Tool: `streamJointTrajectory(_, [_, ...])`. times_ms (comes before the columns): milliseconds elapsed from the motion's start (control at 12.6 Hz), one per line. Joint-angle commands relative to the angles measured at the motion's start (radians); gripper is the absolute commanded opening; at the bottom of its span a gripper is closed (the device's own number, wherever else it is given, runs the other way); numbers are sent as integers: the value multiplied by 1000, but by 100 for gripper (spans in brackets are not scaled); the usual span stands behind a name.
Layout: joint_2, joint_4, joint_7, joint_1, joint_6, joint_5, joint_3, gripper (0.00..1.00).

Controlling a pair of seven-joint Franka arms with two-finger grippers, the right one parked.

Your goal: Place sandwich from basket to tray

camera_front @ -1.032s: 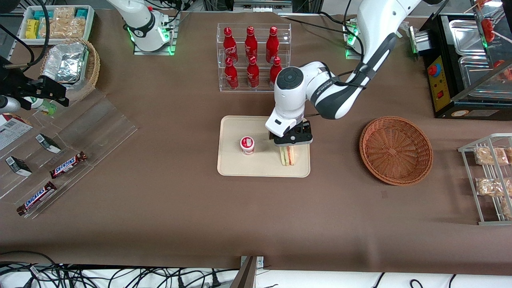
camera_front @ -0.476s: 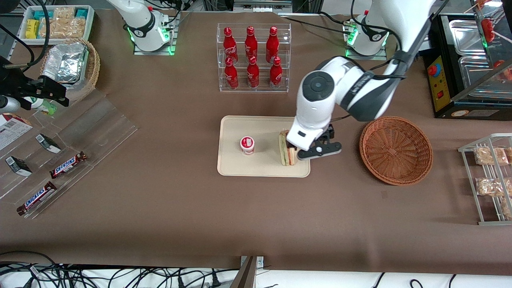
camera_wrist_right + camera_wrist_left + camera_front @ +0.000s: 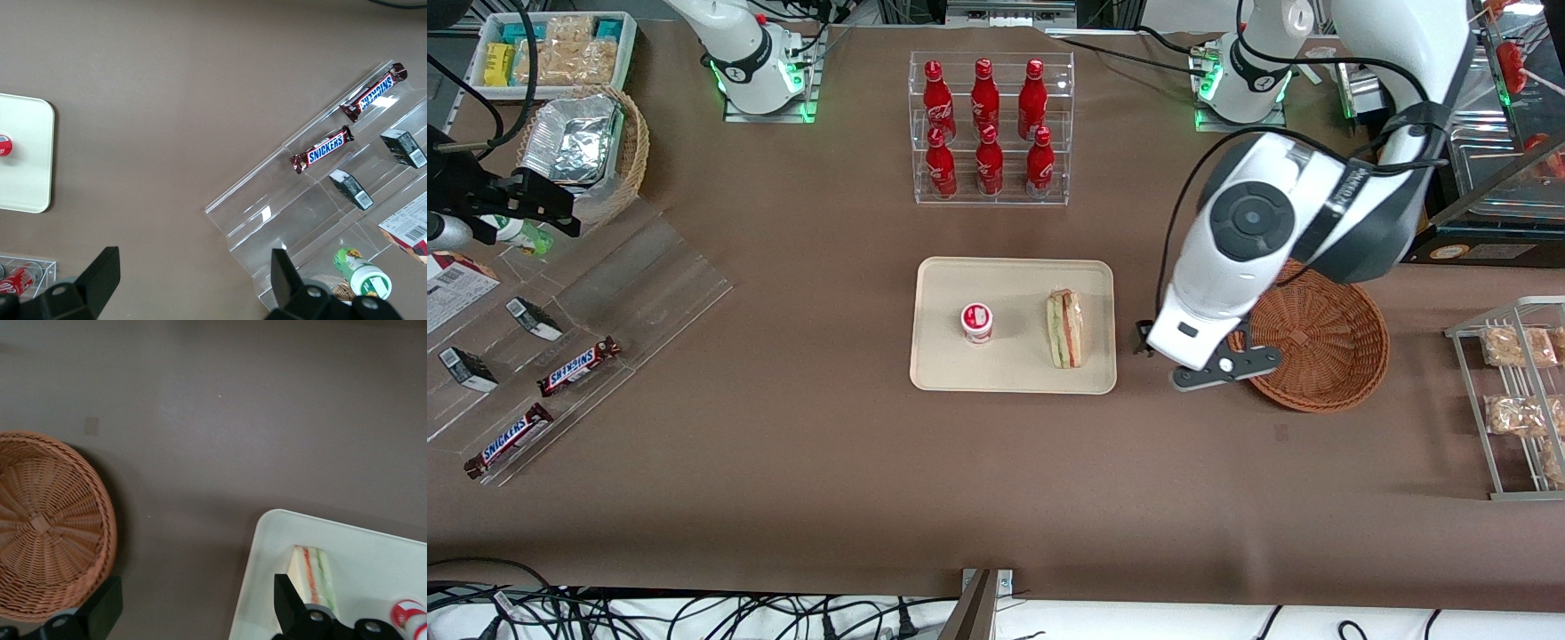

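Two Snickers bars lie on a clear stepped rack at the parked arm's end of the surface, with two small dark boxes a step farther from the front camera. One tray sits mid-surface and holds two things: one sandwich, lying on its side toward the working arm's edge, and one small red-and-white cup well apart from it. The end effector hangs above bare surface between tray and basket, fingers spread with nothing between them. The one round reddish-brown basket has nothing in it. A wire rack at the working arm's end carries bagged snacks. Farther still, a clear rack holds six red bottles in two rows of three. One paler wicker basket holds foil containers.
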Motion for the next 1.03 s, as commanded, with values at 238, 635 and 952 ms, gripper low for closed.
streamJointTrajectory(238, [-6,83,245,101,-128,-47,-7,100])
streamJointTrajectory(635, [-14,164,573,119,-197,-194,144,100])
streamJointTrajectory(952, [-12,166,710,109,-197,-294,261,100])
